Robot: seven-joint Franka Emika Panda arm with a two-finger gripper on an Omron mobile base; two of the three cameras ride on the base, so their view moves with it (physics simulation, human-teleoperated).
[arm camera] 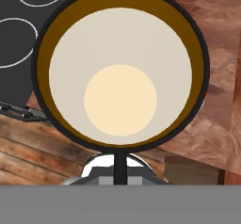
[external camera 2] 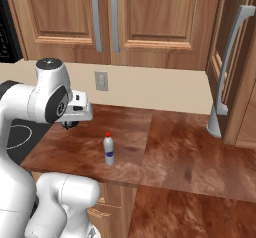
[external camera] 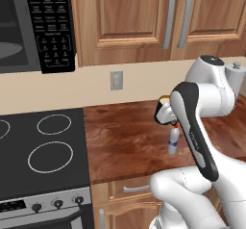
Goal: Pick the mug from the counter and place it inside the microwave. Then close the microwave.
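Mug [arm camera: 120,68] hanging in air above table [external camera: 129,136], handle pinched by closed fingers [arm camera: 120,164], mouth facing hand, carried clear. Bottle [external camera 2: 108,150] standing below. Microwave [external camera: 36,26] sitting open up left, probably next stop.

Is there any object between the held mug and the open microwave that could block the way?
Nothing visible does. The small black mug with cream inside is lifted above the reddish-brown wooden counter; the black microwave sits up left, over the stovetop. The slim white bottle stands below, aside.

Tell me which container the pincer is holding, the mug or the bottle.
The mug, black-rimmed with a cream inside, held up off the counter; the white red-capped bottle stands free there.
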